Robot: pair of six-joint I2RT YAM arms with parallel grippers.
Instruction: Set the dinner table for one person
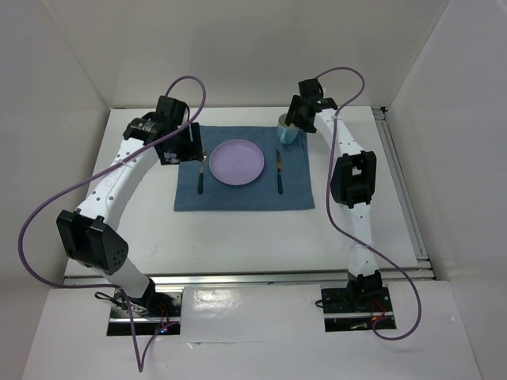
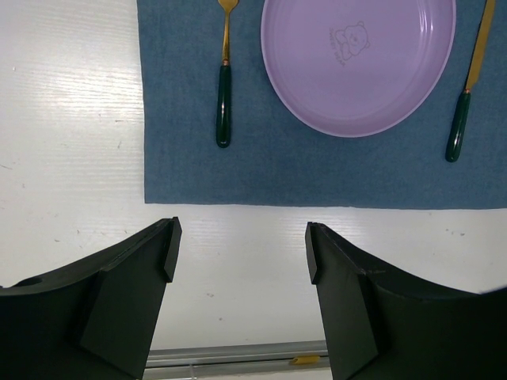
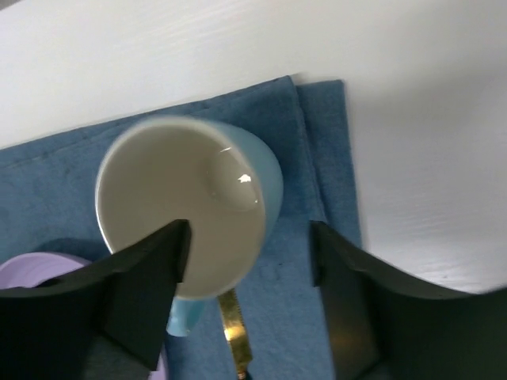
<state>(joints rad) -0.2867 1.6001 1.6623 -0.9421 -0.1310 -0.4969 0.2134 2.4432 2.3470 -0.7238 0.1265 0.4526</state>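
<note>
Left end effector [image 2: 242, 245] hung wide open, angled down; right end effector [image 3: 249, 241] reached far, jaws parted.

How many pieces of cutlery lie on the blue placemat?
2: a fork left of the purple plate, a knife right of it. None seems hidden.

A robot lab cell: bare white panels [image 1: 261, 47] enclose a railed dinner table [image 1: 238, 241], arms [image 1: 119, 178] bolted alongside.

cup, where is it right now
In the top view the cup stands on the far right corner of the mat, just beyond the knife and to the right of the plate, with the right gripper open over it.
</note>
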